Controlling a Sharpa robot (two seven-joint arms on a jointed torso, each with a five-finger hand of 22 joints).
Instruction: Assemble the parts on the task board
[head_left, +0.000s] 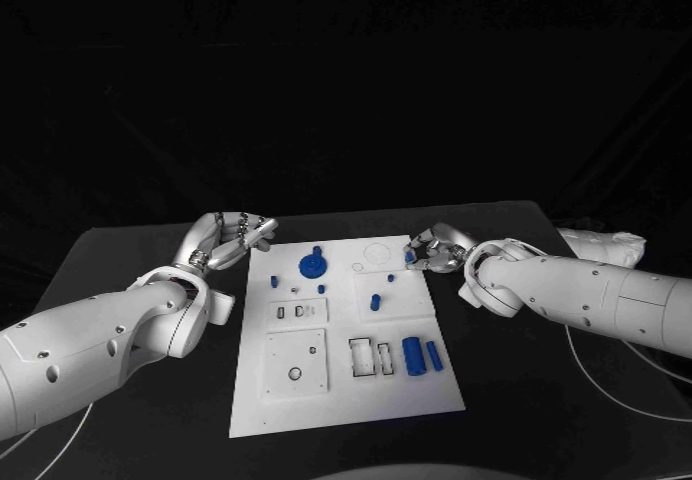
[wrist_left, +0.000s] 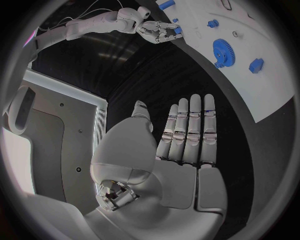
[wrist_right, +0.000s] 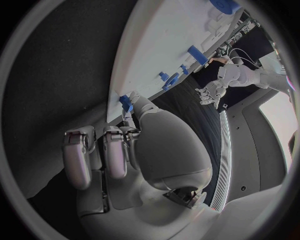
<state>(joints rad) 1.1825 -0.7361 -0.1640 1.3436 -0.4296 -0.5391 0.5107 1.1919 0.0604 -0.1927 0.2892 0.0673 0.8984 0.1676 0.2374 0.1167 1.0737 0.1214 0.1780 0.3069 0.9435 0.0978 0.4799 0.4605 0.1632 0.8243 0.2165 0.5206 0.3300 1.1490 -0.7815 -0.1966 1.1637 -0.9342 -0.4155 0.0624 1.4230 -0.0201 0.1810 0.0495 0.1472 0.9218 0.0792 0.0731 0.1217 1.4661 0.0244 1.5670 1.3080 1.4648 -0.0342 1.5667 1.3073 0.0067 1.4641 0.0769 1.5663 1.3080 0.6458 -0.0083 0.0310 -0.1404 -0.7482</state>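
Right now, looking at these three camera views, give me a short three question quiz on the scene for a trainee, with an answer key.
1. True or false: the left hand holds a blue part.
2. Which hand is at the task board's far right edge, touching a small blue part? A) left B) right
3. Fill in: the large round blue part near the board's far left corner is a ____.

Key: 1 false, its fingers are straight and hold nothing. 2 B, the right hand. 3 gear.
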